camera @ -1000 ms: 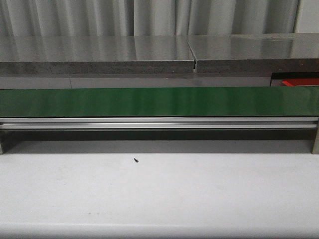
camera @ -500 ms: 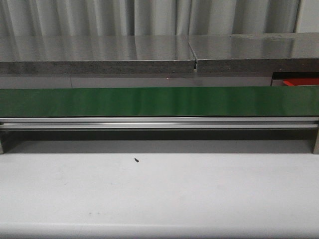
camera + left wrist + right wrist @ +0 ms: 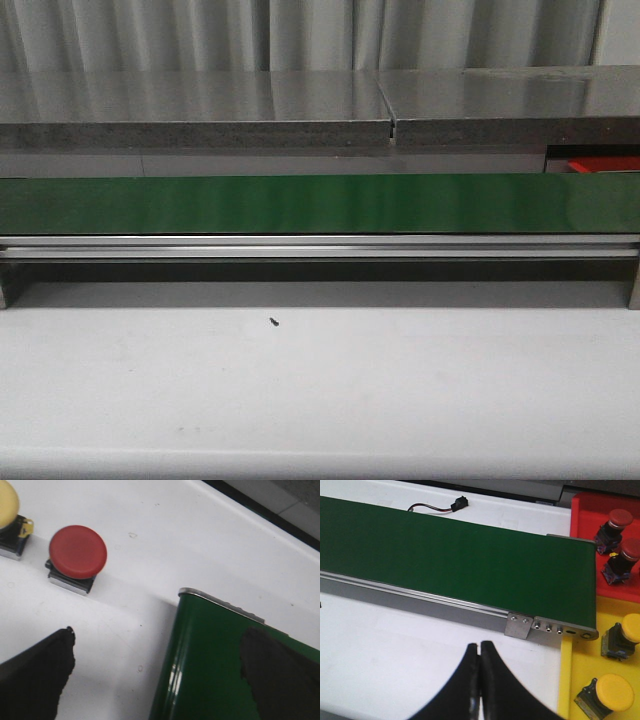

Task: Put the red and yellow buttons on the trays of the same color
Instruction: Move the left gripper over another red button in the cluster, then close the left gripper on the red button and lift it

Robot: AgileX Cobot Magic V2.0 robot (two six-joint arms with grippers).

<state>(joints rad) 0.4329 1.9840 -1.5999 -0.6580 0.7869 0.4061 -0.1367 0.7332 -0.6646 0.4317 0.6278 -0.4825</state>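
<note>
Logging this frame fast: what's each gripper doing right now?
Left gripper: open, holding nothing.
Right gripper: closed, holding nothing.

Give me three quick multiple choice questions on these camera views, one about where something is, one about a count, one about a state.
1. Where do the two yellow buttons in the right wrist view sit?
A. on the green belt
B. in the yellow tray
C. in the red tray

2. How many red buttons lie in the red tray?
A. two
B. none
C. four

3. How do the right gripper jaws stand?
A. wide apart
B. clamped on a button
C. closed, holding nothing

Answers: 1 B, both rest on the yellow tray; 2 A, two red caps show there; 3 C, the fingertips meet with nothing between.
</note>
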